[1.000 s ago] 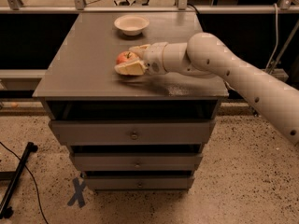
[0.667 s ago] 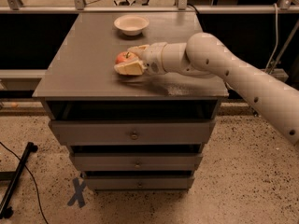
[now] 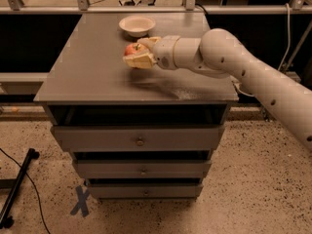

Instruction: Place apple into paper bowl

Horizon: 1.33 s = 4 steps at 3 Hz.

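1. The gripper (image 3: 134, 52) is over the middle of the grey counter (image 3: 83, 74), a little toward its back half. It comes in from the right at the end of a thick white arm (image 3: 253, 77).
2. The fingers (image 3: 139, 61) are closed on the apple (image 3: 131, 48). One cream-coloured finger lies under its front side and the other is at its back side, so the fruit sits between them.
3. Only the upper part of the apple shows: red skin with a yellowish patch.
4. The apple appears to be held a little above the counter top. A soft shadow lies on the surface below the gripper and the wrist, apart from them.
5. The paper bowl (image 3: 137, 25) stands upright near the back edge of the counter. It is behind the apple and close to it, with grey surface between the two.
6. The counter is the top of a cabinet. Under an open shelf there are three drawers (image 3: 140, 141), one below the other, each with a small round knob.
7. On the speckled floor in front of the cabinet is a blue X mark (image 3: 80, 201). A black stand with a cable (image 3: 17, 189) is at the left.
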Each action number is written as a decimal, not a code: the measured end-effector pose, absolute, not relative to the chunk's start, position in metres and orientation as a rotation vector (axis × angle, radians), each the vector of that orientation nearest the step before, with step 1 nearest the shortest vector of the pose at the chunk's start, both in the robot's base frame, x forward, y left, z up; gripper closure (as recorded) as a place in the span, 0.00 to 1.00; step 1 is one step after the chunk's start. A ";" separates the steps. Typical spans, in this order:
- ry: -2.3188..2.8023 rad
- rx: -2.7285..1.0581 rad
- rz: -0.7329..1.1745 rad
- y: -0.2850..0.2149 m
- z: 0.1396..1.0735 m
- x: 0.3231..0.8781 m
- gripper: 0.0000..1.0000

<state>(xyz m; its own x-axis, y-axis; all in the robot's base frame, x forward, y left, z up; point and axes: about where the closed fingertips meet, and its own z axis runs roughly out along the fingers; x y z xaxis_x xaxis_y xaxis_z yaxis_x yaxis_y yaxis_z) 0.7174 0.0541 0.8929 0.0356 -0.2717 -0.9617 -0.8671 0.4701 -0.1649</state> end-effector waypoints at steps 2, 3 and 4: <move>1.447 -0.922 0.479 0.008 0.976 0.781 1.00; 1.408 -0.820 0.476 -0.023 1.006 0.819 1.00; 1.360 -0.773 0.447 -0.044 1.041 0.827 1.00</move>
